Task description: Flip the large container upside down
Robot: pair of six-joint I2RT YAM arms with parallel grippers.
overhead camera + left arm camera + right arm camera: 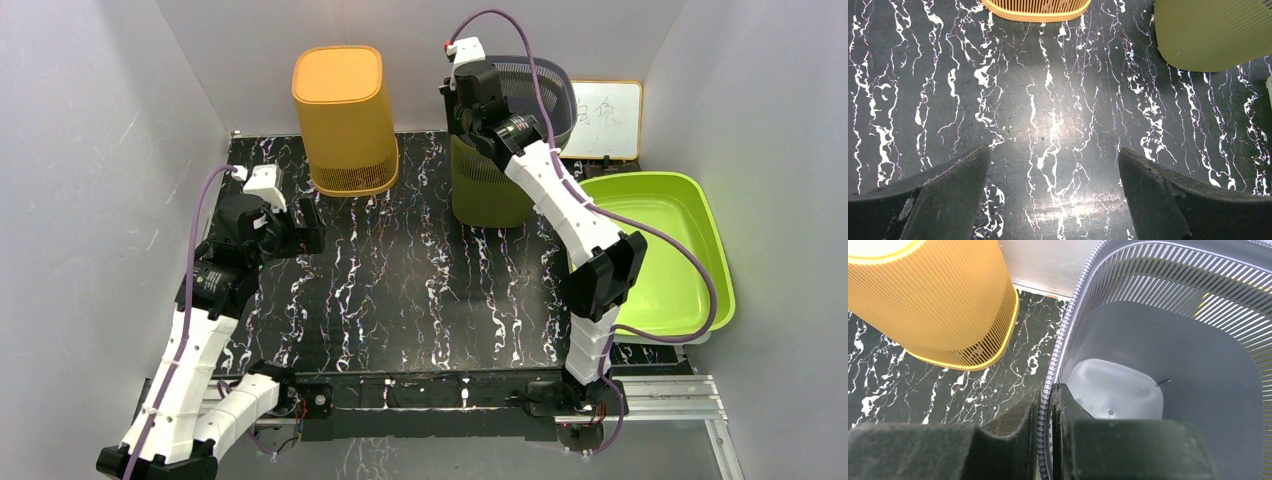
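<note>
A small wood-framed whiteboard [606,120] beyond the far right corner of the worktop carries two dark handwritten characters, too small to read surely.

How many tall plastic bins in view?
2. Orange slatted plastic bin, back left. Grey slatted bin, back centre, rim pinched by the right gripper. Olive-green ribbed outside on the grey one. Others may be nested unseen.
</note>
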